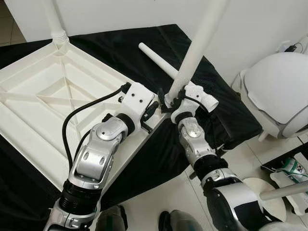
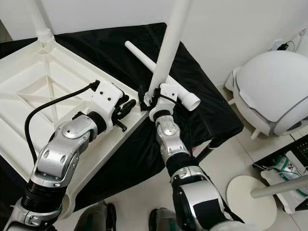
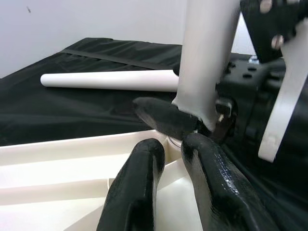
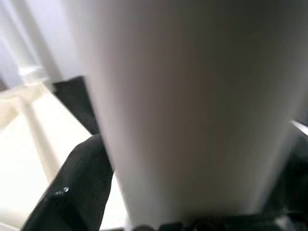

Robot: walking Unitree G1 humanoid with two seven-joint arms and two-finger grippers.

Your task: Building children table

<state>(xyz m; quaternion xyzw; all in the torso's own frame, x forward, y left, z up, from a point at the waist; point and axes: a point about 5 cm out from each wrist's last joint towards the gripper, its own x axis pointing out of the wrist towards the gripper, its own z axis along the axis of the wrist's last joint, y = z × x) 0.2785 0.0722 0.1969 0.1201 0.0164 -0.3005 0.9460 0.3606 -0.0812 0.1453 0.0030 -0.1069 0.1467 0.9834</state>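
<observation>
The right gripper (image 1: 169, 101) pinches 1 leg (image 1: 195, 50) upright over the upturned tabletop's (image 1: 43, 96) near-right corner to seat it, while the left gripper (image 1: 153, 109), fingers slightly apart, hovers near the corner.

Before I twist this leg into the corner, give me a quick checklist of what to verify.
1. Right tool shut on the upright leg: ok.
2. Leg base at the tabletop corner socket: ok.
3. Leg fully seated: cannot tell, the base is hidden.
4. Left tool above the tabletop beside the corner, holding nothing: ok.
5. Far corner leg already standing: ok.
6. Spare leg lying apart on the black cloth: ok.
</observation>
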